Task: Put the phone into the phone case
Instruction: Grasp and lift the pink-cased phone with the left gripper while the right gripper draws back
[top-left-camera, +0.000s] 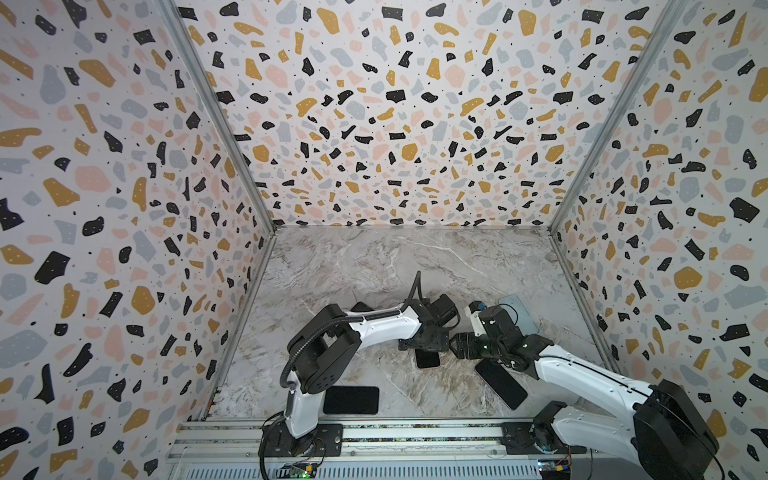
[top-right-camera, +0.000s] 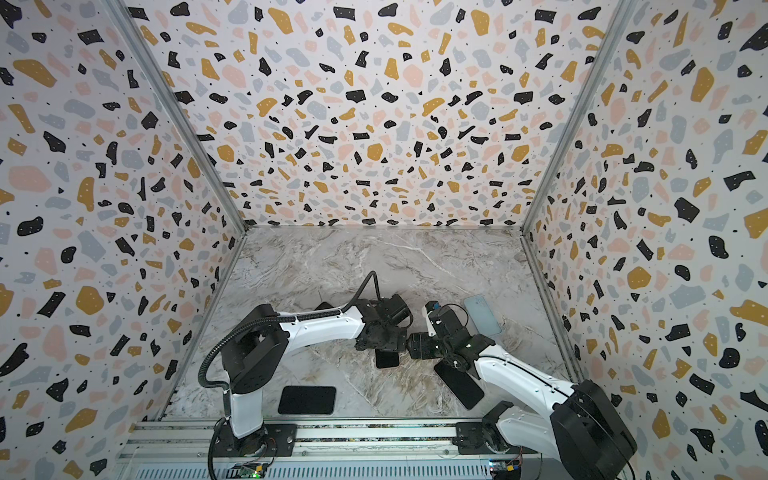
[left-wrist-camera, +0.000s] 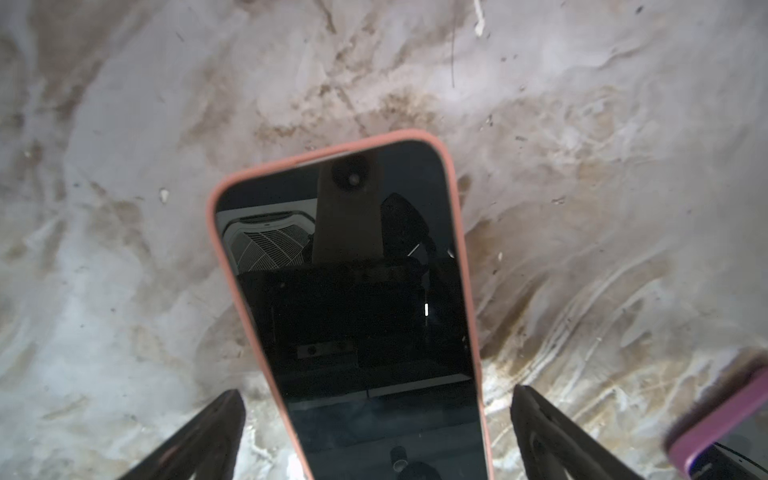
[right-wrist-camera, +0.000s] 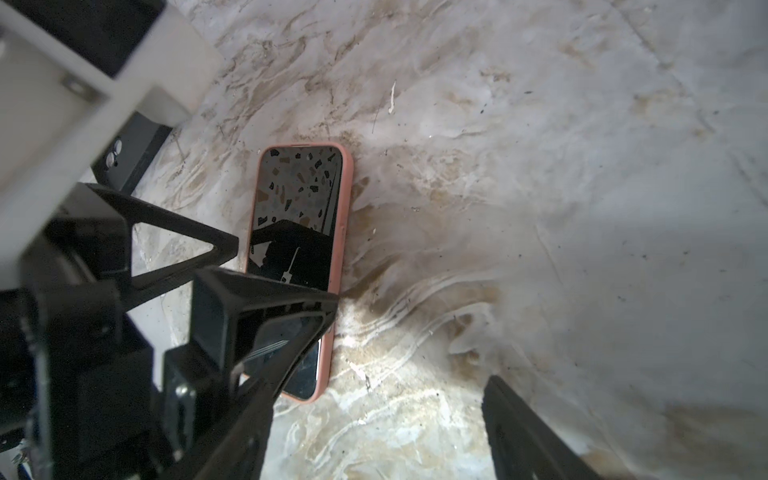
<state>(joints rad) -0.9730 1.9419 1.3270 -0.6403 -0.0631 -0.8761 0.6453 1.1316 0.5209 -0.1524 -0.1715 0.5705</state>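
Note:
The phone (left-wrist-camera: 353, 291) lies screen up on the marble table, seated in a salmon-pink phone case (left-wrist-camera: 223, 249). In both top views its near end (top-left-camera: 428, 360) (top-right-camera: 387, 360) shows below the left gripper. My left gripper (left-wrist-camera: 378, 397) (top-left-camera: 424, 345) is open; its fingers (left-wrist-camera: 224, 419) stand on either side of the phone, a gap on each side. My right gripper (right-wrist-camera: 382, 386) (top-left-camera: 456, 345) is open beside the phone (right-wrist-camera: 299, 216), with nothing held between its fingers (right-wrist-camera: 511, 415). The two grippers nearly meet tip to tip.
A black phone (top-left-camera: 351, 400) lies near the left arm's base. A purple-edged phone (top-left-camera: 500, 384) (left-wrist-camera: 723, 419) lies under the right arm. A light blue case (top-left-camera: 519, 313) sits behind the right wrist. A dark case (right-wrist-camera: 124, 162) lies behind the left arm. Patterned walls stand on three sides.

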